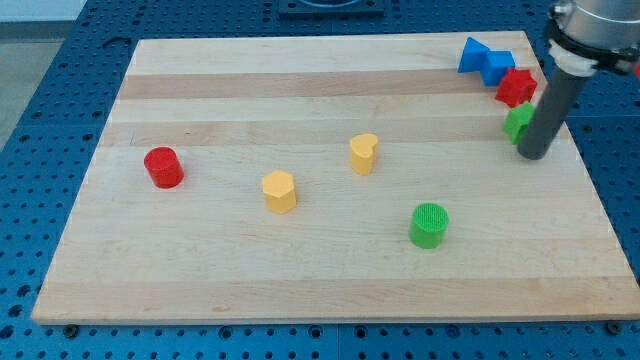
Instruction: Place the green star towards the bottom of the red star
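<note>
From the one camera, the pale wooden counter [320, 290] fills the scene. At the view's upper right the green star block [517, 122] sits just below the red star block [517, 87], the two touching or nearly so. My tip [533, 155] — the tool, a plain dark rod with nothing to clench or release — stands pressed against the green star's right side. Blue blocks [485, 60] huddle above the red star.

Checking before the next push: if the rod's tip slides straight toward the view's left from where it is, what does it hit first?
My tip sits at the green star's right side, apparently touching it. Sliding left, it would probably meet that block's lower edge first, though depth is unclear; the red star lies just above.
</note>
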`<state>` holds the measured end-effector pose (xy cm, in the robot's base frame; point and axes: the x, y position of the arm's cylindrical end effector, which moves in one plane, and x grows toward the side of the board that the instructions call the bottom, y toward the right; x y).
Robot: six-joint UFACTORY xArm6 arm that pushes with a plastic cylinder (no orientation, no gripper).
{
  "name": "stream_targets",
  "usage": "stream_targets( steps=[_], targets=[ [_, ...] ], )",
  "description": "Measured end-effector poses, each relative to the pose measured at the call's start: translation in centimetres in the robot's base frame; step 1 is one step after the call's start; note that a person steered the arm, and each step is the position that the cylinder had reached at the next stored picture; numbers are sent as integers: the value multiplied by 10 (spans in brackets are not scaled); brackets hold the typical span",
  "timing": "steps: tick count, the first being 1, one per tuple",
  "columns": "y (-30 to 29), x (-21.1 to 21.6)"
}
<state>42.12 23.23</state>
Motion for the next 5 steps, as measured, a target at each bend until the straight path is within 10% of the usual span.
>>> stream_targets(
  steps=[5],
  targets=[
    [-4, -18]
  ],
)
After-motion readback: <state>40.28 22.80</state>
